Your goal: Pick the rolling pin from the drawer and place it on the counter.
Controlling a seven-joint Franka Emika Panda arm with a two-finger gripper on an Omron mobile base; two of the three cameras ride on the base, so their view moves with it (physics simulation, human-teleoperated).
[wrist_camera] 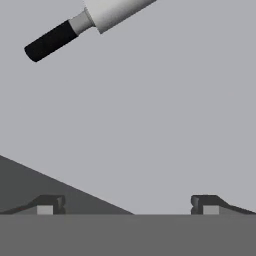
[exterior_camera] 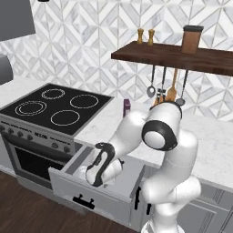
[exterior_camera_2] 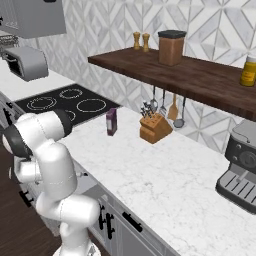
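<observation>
The drawer (exterior_camera: 68,185) stands pulled out below the counter (exterior_camera: 105,124), right of the oven. My arm bends down into it, and the gripper (exterior_camera: 96,178) hangs low inside the grey box. In the hand view the gripper (wrist_camera: 127,205) is open, with its two dark fingertips (wrist_camera: 47,205) far apart and nothing between them. The rolling pin (wrist_camera: 112,11) lies on the drawer floor at the top of that view, its white body slanting up to the right and one dark handle toward the upper left. It is well clear of the fingertips.
A black cooktop (exterior_camera: 54,107) and oven sit left of the drawer. On the counter (exterior_camera_2: 165,172) stand a purple box (exterior_camera_2: 111,121), a knife block (exterior_camera_2: 154,127) and a coffee machine (exterior_camera_2: 242,170). A brown shelf (exterior_camera: 182,57) with hanging utensils (exterior_camera: 166,86) overhangs the back.
</observation>
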